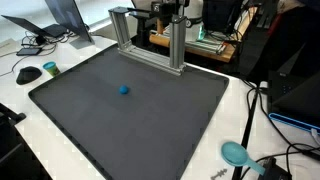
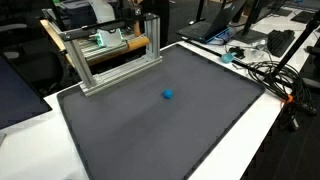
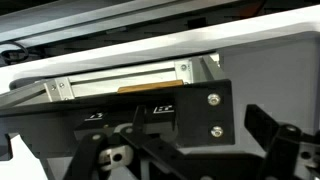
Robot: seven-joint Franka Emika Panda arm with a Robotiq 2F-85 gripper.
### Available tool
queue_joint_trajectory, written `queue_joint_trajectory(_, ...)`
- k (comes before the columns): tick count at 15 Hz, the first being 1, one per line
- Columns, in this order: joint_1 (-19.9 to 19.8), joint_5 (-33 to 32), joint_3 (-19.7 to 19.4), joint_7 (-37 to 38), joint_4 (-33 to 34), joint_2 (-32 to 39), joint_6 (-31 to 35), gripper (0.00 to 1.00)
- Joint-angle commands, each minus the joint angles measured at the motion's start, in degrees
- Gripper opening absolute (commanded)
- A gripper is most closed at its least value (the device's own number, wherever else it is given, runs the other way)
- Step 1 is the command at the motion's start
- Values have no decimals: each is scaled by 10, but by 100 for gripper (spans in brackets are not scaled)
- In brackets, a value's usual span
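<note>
A small blue ball (image 1: 124, 89) lies alone near the middle of a dark grey mat (image 1: 150, 130); both show in both exterior views, ball (image 2: 168, 95) and mat (image 2: 190, 135). An aluminium frame (image 1: 150, 42) stands at the mat's back edge and also shows in an exterior view (image 2: 112, 58). My gripper (image 1: 171, 12) hangs high at the back, just above and behind the frame, far from the ball. In the wrist view the black gripper (image 3: 185, 150) fills the lower picture with its fingers spread and nothing between them, and the frame's rails (image 3: 120, 85) are close ahead.
A white table (image 1: 235, 100) bears the mat. A teal round object (image 1: 235, 152) and cables lie at one corner. A black mouse (image 1: 30, 73), a teal tub (image 1: 50, 68) and a laptop (image 1: 62, 18) sit at another side. Cables (image 2: 270, 72) run past the mat's edge.
</note>
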Motion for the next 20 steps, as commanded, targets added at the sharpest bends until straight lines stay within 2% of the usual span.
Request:
queue_joint_trajectory(1,7,-4,-6,3,1,1,-1,100)
queue_joint_trajectory(10,-2,-22,-10,1,4,-9,10,100)
queue_joint_trajectory(15,-13,-50,-41,-27,9,-22,34,100)
queue_joint_trajectory(20,-21,-58,-77,-72,-2,-24,85,100)
